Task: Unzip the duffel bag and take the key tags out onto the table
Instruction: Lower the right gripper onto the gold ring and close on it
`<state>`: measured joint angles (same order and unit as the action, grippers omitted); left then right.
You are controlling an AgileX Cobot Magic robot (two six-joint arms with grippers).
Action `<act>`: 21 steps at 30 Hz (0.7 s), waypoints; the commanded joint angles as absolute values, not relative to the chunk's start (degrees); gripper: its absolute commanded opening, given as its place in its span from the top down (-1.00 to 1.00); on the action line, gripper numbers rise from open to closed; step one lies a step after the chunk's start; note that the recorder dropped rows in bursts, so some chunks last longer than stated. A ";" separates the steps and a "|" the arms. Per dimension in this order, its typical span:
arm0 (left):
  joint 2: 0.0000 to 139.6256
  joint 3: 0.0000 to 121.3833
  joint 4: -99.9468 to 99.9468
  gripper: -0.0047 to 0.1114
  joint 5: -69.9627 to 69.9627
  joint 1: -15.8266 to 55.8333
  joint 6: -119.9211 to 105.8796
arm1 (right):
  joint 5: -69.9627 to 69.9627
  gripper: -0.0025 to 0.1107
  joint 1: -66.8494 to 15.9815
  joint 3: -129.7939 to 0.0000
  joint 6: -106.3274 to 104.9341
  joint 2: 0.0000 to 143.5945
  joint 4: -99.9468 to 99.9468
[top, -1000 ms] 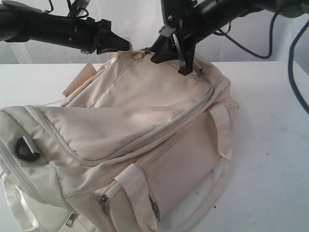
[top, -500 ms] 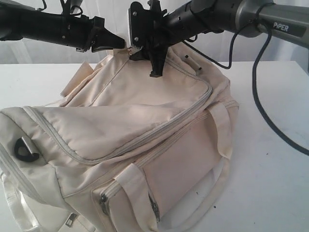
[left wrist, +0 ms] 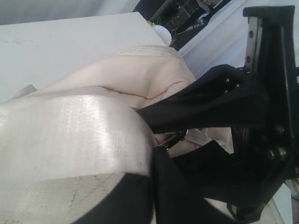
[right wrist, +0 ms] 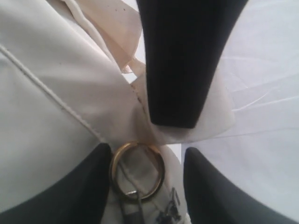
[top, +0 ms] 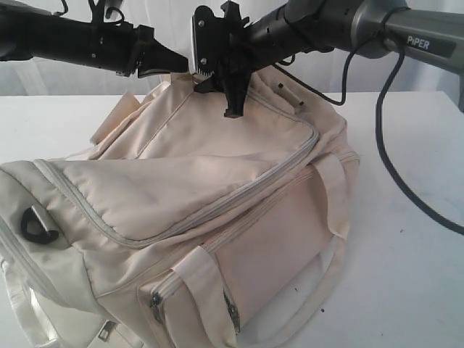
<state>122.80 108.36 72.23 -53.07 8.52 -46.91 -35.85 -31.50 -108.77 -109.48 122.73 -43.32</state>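
Right end effector (right wrist: 145, 156) agape — ring (right wrist: 138, 170) between

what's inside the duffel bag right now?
Nothing visible: the duffel bag has its main zipper closed along the visible run, and its top panel covers the interior. No key tags show in any view.

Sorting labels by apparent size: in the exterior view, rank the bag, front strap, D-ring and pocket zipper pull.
1. bag
2. front strap
3. D-ring
4. zipper pull

The last two are both small and near the camera, so their order is less sure.
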 commanded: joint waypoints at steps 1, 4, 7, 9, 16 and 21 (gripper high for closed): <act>120.43 108.74 80.01 0.92 -60.22 8.71 -47.78 | -35.67 0.14 -31.53 -108.54 -107.68 122.65 -43.74; 120.43 108.74 80.01 0.92 -60.45 8.71 -48.03 | -35.89 0.14 -31.61 -108.54 -107.69 122.65 -43.74; 120.43 108.74 80.22 0.92 -61.44 8.71 -48.83 | -36.01 0.14 -31.61 -108.54 -106.54 122.65 -43.74; 120.43 108.74 80.35 0.92 -61.44 8.71 -48.95 | -36.01 0.14 -31.93 -108.54 -104.74 122.65 -43.74; 120.43 108.74 80.47 0.92 -62.08 8.71 -49.78 | -35.90 0.14 -32.65 -108.66 -94.55 122.16 -43.49; 120.43 108.74 80.47 0.92 -62.53 8.71 -49.90 | -36.13 0.16 -32.65 -108.66 -94.21 122.10 -42.07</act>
